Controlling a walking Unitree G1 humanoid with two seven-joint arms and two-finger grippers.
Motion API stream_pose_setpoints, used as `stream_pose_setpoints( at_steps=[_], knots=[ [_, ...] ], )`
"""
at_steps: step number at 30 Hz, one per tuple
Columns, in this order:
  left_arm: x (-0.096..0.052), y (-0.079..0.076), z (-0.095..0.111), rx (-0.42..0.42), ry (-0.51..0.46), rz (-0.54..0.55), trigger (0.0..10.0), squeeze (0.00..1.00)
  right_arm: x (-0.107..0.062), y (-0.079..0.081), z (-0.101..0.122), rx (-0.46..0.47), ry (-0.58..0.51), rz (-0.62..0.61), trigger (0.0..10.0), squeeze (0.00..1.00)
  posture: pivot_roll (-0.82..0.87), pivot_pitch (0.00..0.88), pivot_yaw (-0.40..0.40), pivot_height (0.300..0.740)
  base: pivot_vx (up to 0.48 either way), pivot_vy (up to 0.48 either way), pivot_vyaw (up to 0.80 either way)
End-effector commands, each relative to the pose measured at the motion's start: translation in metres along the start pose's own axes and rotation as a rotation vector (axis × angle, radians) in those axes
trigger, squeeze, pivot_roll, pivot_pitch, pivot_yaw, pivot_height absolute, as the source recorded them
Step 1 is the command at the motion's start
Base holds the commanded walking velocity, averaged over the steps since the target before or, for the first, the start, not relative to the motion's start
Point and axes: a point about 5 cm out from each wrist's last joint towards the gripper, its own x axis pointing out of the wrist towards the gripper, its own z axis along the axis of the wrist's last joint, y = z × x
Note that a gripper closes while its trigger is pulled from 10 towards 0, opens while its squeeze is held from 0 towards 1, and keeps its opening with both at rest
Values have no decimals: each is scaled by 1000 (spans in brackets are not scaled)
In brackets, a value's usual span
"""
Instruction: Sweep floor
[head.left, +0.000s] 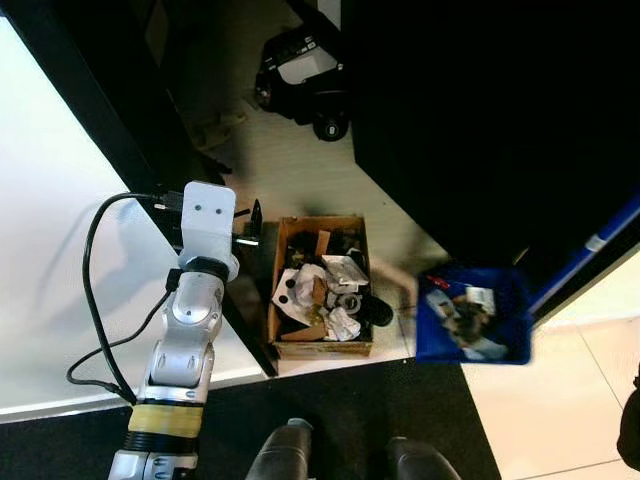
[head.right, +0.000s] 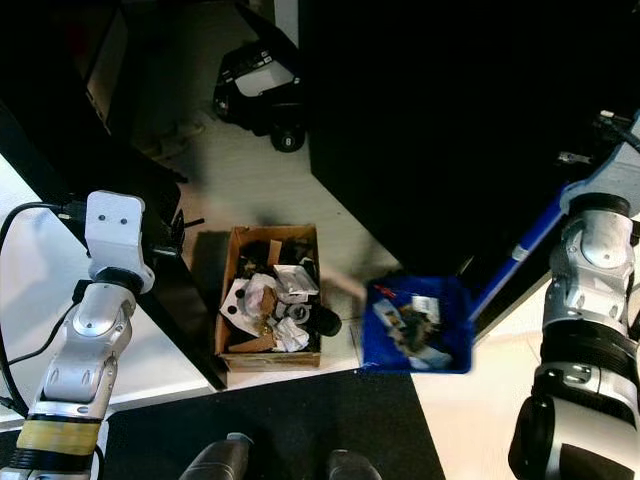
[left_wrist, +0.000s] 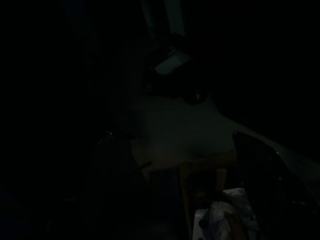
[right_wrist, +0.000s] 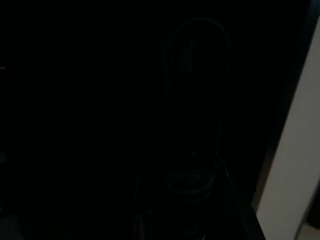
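Note:
A blue dustpan loaded with scraps is held up off the pale floor just right of a cardboard box full of crumpled paper and rubbish. The dustpan's long blue handle slants up to my right arm and passes behind its wrist. My right gripper is lost in the dark at the upper right. My left gripper hovers left of the box's far corner, open and empty. In the dim left wrist view its fingers stand wide apart above the box.
A black wheeled machine stands on the floor beyond the box. Tall black furniture fills the upper right. A white panel with a dark edge runs along my left. A black mat lies under my feet.

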Motion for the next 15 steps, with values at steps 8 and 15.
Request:
stream_pose_setpoints(
  at_steps=[8, 15],
  knots=[
    [-7, 14, -19, 29, 85, 50, 10000, 0, 1, 11, -1, 81, -10, 0, 10000, 0, 8, 94, 15, 740, 0, 0, 0],
    [-17, 16, -36, 44, 145, 46, 10000, 0, -18, 33, -31, 47, 77, 71, 10000, 0, 21, 100, 14, 740, 0, 0, 0]
  ],
)
